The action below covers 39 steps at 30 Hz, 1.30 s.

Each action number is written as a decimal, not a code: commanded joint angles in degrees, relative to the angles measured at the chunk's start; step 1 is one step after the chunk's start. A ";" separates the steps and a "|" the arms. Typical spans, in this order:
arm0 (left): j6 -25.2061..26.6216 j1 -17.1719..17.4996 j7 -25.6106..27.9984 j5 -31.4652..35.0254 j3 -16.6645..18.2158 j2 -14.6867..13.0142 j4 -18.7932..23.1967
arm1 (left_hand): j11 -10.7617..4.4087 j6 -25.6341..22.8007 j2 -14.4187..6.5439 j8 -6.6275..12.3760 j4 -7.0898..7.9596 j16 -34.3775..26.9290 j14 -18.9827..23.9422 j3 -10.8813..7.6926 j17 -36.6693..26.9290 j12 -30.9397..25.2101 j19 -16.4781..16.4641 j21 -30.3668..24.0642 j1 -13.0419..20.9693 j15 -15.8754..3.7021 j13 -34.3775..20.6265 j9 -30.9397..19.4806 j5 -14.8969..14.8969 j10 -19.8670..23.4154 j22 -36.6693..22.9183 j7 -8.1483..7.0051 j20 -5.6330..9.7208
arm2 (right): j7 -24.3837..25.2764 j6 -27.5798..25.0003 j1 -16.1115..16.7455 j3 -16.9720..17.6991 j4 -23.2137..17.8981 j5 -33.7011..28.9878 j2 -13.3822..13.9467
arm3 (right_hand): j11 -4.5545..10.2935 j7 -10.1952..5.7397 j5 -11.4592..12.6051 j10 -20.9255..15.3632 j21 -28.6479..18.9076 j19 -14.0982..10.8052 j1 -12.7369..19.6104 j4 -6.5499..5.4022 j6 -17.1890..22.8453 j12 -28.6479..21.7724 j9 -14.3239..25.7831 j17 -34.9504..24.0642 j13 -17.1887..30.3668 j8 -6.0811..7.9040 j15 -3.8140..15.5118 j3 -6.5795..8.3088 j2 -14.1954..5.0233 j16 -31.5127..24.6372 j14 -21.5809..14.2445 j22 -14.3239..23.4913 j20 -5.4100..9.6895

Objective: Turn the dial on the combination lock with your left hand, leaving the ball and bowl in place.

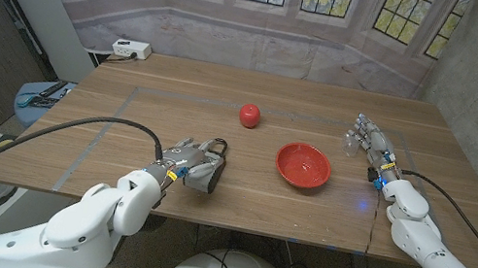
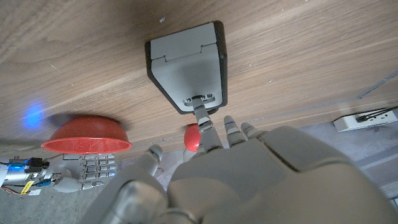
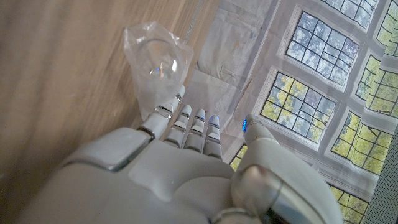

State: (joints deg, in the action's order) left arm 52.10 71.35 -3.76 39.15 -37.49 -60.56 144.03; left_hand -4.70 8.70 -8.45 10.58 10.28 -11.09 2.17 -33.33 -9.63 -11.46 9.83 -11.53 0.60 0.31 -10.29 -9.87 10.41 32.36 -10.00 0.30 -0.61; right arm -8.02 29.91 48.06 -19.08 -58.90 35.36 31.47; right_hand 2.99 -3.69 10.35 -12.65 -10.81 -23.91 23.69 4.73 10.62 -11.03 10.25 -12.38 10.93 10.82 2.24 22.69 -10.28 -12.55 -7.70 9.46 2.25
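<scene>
Lock (image 1: pixel 204 175), a grey box with a dark rim, lies on the wooden table (image 1: pixel 145 108) near the front edge, and the left hand (image 1: pixel 183 158) is on it from the robot's side. In the left wrist view one finger (image 2: pixel 202 121) reaches to the small dial panel at the near end of the box, the others are apart beside it; I judge the hand is touching the dial and not clamping anything, because the fingers do not close around the box. This approach seems chosen so the arm stays well apart from the red ball (image 1: pixel 249 114) and the red bowl (image 1: pixel 302 165), which stand farther back and to the right and must not move. The right hand (image 1: pixel 371 142) waits at the right side of the table, fingers apart and empty, just beside a clear plastic cup (image 3: pixel 155 65). I think the turning is about to begin or in hand; a slip could push the lock instead of the dial
</scene>
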 commanded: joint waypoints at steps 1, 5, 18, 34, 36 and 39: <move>1.21 0.15 0.75 0.26 -0.50 -0.56 0.90 | -0.21 -0.19 -0.51 0.27 -0.23 -0.01 0.50 0.13 -0.05 -0.15 2.67 -0.45 0.11 0.13 -0.27 -0.17 0.61 0.63 -0.07 0.17 -0.04 | 0.23 0.11 0.31 0.10 -0.51 -0.01 0.04 | 0.04 0.24 -0.14 -0.06 -0.25 -0.27 0.54 -0.04 -0.27 -0.20 0.22 -0.21 0.18 0.03 3.39 0.23 0.07 -0.57 0.01 0.29 3.08; 1.59 0.41 1.21 0.35 -0.49 -0.68 1.23 | -0.25 -0.22 -0.52 0.25 -0.25 0.02 0.54 0.11 -0.05 -0.10 2.64 -0.42 0.13 0.11 -0.27 -0.17 0.61 0.66 -0.07 0.18 -0.03 | 0.05 0.14 0.18 0.04 -0.39 -0.01 -0.01 | -0.01 0.28 -0.14 -0.05 -0.27 -0.31 0.53 -0.05 -0.28 -0.20 0.22 -0.21 0.18 0.02 3.30 0.23 0.08 -0.58 0.01 0.29 3.09; 2.60 1.06 2.17 0.07 -0.61 -0.73 1.84 | -0.36 -0.29 -0.54 0.18 -0.29 0.10 0.73 0.06 -0.04 0.03 2.51 -0.32 0.20 0.09 -0.29 -0.17 0.61 0.79 -0.07 0.25 0.05 | -0.49 0.29 -0.68 -0.30 0.33 -0.19 -0.42 | 0.05 0.14 -0.14 -0.16 -0.26 -0.31 0.54 -0.05 -0.32 -0.24 0.22 -0.21 0.18 0.02 3.32 0.24 0.07 -0.60 0.00 0.29 3.10; 3.19 1.42 3.42 -1.96 -0.39 -0.96 2.16 | -0.25 -0.36 -0.53 0.13 -0.30 0.18 0.84 0.03 -0.05 0.13 2.32 -0.26 0.24 0.06 -0.30 -0.17 0.61 0.91 -0.06 0.09 -0.04 | -0.05 0.16 0.26 0.00 -0.52 -0.03 0.07 | -0.04 0.26 -0.15 -0.05 -0.27 -0.34 0.53 -0.07 -0.29 -0.20 0.22 -0.21 0.18 0.05 3.35 0.24 0.07 -0.62 -0.02 0.29 3.11; 3.41 1.25 3.45 -1.89 -0.67 -1.01 2.19 | -0.28 -0.35 -0.53 0.12 -0.30 0.19 0.84 0.03 -0.05 0.14 2.31 -0.26 0.24 0.03 -0.30 -0.17 0.61 0.91 -0.06 0.09 -0.06 | -0.10 0.17 0.37 0.06 -0.61 0.07 0.12 | -0.05 0.23 -0.15 -0.05 -0.27 -0.35 0.52 -0.07 -0.28 -0.20 0.22 -0.22 0.18 0.05 3.35 0.23 0.07 -0.63 -0.03 0.29 3.08; 3.16 1.37 4.40 -1.84 -0.80 -0.98 2.07 | -0.23 -0.34 -0.53 0.10 -0.30 0.23 0.81 0.02 -0.05 0.27 2.31 -0.23 0.24 0.09 -0.30 -0.17 0.61 0.64 -0.06 0.11 -0.08 | -0.17 0.15 0.41 0.07 -0.65 0.08 0.16 | -0.06 0.21 -0.15 -0.06 -0.26 -0.33 0.53 -0.07 -0.33 -0.20 0.22 -0.22 0.18 0.04 3.40 0.24 0.07 -0.63 -0.04 0.29 3.10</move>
State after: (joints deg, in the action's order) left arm 55.03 72.58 -0.78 38.08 -38.02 -61.44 146.07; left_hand -5.01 8.49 -8.45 10.58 10.28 -11.09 2.69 -33.34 -9.63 -11.40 9.83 -11.53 0.60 0.21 -10.28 -9.88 10.81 32.65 -9.86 0.52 -0.61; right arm -8.34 30.13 47.93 -19.28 -59.01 35.24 31.29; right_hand 2.99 -3.38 10.35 -12.65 -10.81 -23.91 23.69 4.73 10.32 -11.03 10.26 -12.37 10.93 10.82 2.24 22.69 -10.28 -13.04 -7.70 9.46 2.25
